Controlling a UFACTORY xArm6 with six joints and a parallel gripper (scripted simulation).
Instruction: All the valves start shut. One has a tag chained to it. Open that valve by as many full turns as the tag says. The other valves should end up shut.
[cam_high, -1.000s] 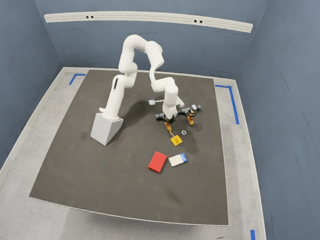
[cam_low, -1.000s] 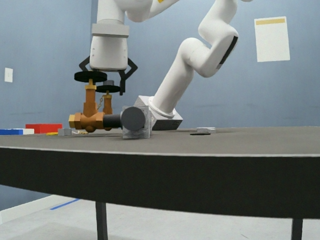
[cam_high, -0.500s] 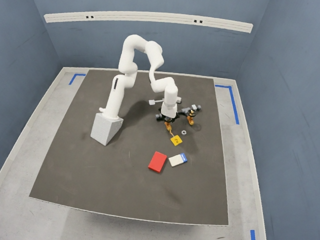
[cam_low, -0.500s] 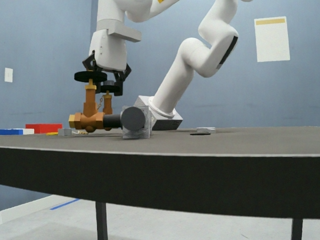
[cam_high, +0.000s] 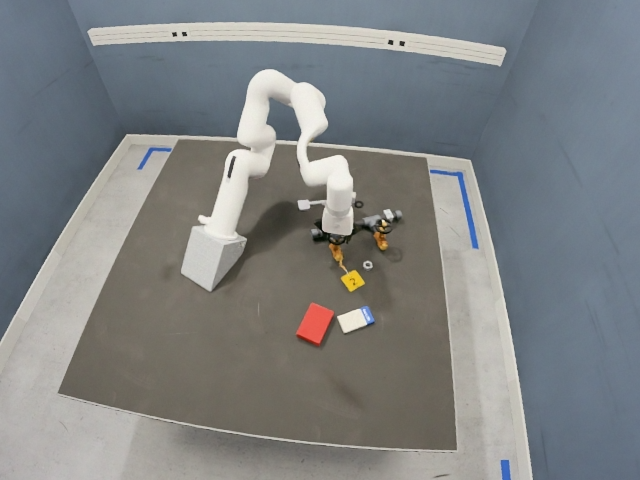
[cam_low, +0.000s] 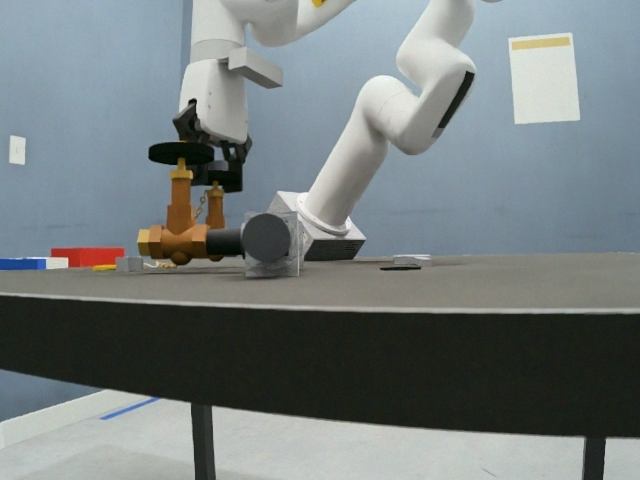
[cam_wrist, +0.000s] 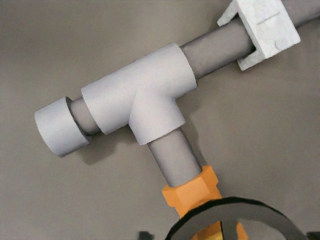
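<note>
Two brass valves with black handwheels stand on a grey pipe. A chain runs from the left valve (cam_high: 336, 251) (cam_low: 215, 205) (cam_wrist: 192, 192) to a yellow tag (cam_high: 352, 280) marked 2. My gripper (cam_high: 337, 238) (cam_low: 221, 170) points straight down over this valve's handwheel (cam_wrist: 227, 212) with its fingers on either side of the rim, and they stand open. The other valve (cam_high: 381, 240) (cam_low: 179, 206) stands to the right, and its handwheel (cam_high: 382, 219) (cam_low: 180, 153) is untouched.
A grey nut (cam_high: 368, 263) (cam_low: 129, 263) lies near the tag. A red block (cam_high: 315, 322) (cam_low: 87, 255) and a white-and-blue block (cam_high: 355, 319) lie in front. A small grey block (cam_high: 303, 204) and a black ring (cam_high: 358, 205) lie behind the pipe. A white clamp (cam_wrist: 265, 27) holds the pipe.
</note>
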